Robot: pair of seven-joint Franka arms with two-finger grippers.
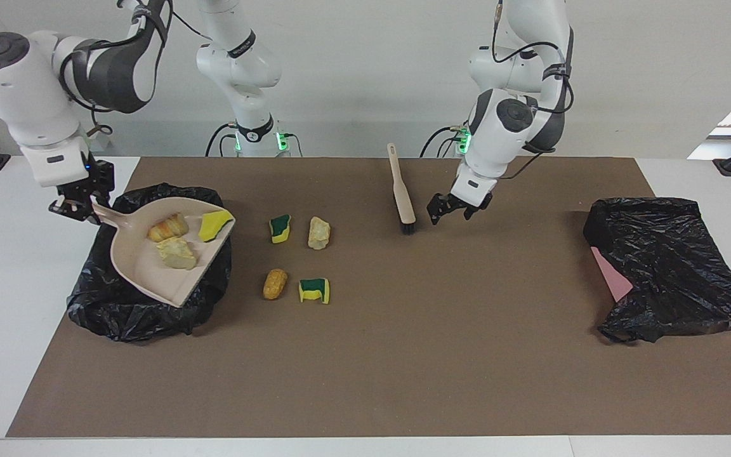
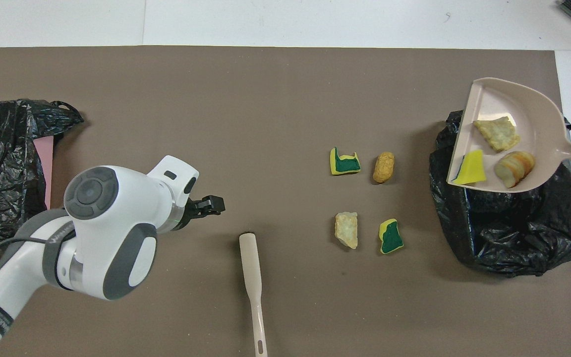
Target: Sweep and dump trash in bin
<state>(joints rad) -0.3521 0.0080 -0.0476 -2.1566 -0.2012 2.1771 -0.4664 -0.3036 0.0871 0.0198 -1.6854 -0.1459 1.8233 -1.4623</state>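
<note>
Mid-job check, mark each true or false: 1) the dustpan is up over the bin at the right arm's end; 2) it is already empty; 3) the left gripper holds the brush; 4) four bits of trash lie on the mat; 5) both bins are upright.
1) True: the right gripper holds the dustpan over the bin.
2) False: three bits of trash sit in it.
3) False: the left gripper, jaws open, hangs beside the brush, which lies on the mat.
4) True.
5) False: the other bin lies tipped over.

Seven trash bits (image 1: 275, 283), two bins (image 1: 96, 304)
</note>
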